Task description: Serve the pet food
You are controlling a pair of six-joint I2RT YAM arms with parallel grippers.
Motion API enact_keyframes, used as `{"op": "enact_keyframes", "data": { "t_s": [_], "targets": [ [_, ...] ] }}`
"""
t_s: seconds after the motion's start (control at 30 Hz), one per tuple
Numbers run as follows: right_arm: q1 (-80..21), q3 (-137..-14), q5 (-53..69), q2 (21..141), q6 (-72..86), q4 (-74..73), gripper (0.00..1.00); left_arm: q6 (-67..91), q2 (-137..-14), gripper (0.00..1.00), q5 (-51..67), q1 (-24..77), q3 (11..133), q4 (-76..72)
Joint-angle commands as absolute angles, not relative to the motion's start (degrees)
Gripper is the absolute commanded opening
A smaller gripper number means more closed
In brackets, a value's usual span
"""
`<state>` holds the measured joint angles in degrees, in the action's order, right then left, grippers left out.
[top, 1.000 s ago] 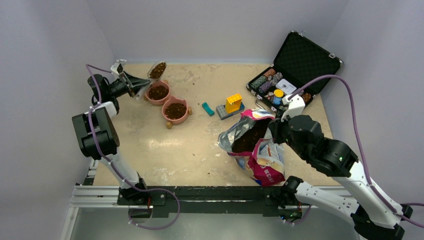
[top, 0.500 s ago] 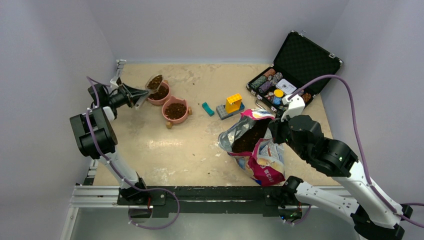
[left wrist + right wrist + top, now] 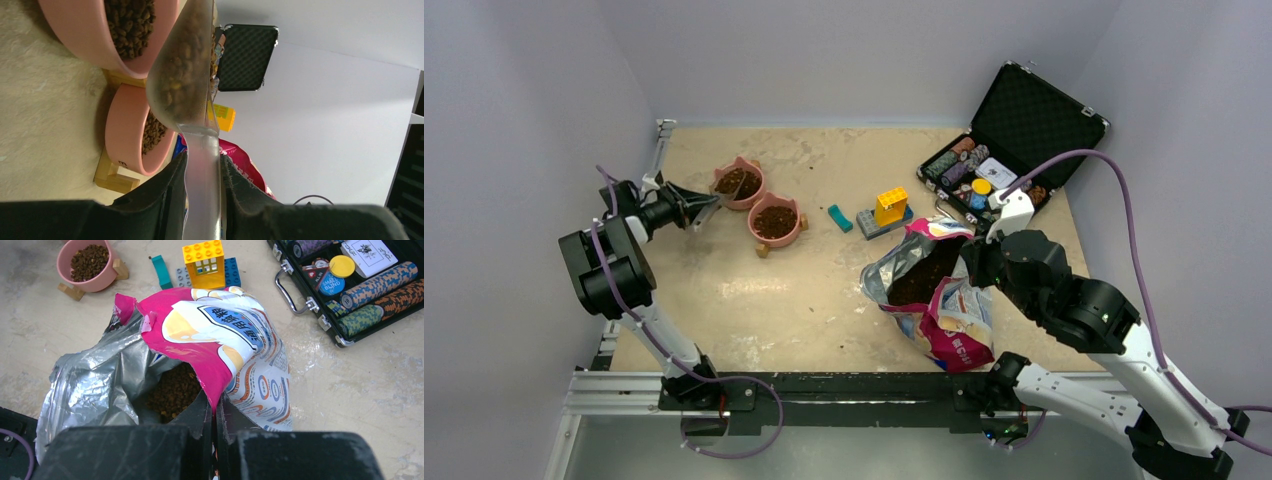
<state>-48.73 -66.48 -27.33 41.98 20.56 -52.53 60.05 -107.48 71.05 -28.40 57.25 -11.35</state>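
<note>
- The pet food [image 3: 175,390] is showing dark brown; the bag [image 3: 220,335] is flashing pink, white and blue print over a silver lining.
- The scoop [image 3: 182,75] is looking frosted clear.
- The bowls [image 3: 122,140] are glowing pink against the beige tabletop [image 3: 804,290].
- The case [image 3: 1036,112] is showing a black, diamond-patterned lining.
</note>
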Motion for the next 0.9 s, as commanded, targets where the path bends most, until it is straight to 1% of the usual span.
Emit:
{"op": "enact_keyframes", "data": {
  "t_s": [0.0, 0.13, 0.4, 0.87],
  "targets": [
    [-48.87, -67.30, -27.45, 41.40, 21.22, -52.56, 0.00, 54.84, -107.39, 0.00, 69.84, -29.01, 59.00, -5.14],
    [-48.87, -67.39, -27.42, 41.39, 21.35, -52.56, 0.00, 49.57, -107.32, 0.00, 67.82, -29.09, 62.08, 6.00],
    [-48.87, -67.42, -27.37, 41.56, 21.15, -52.30, 0.00, 48.78, -106.36, 0.00, 65.34, -29.07, 64.66, 12.00],
    [-48.87, -66.87, -27.17, 41.43, 21.27, -51.79, 0.00, 43.38, -107.22, 0.00, 57.72, -28.26, 74.19, 32.01]
  ]
}}
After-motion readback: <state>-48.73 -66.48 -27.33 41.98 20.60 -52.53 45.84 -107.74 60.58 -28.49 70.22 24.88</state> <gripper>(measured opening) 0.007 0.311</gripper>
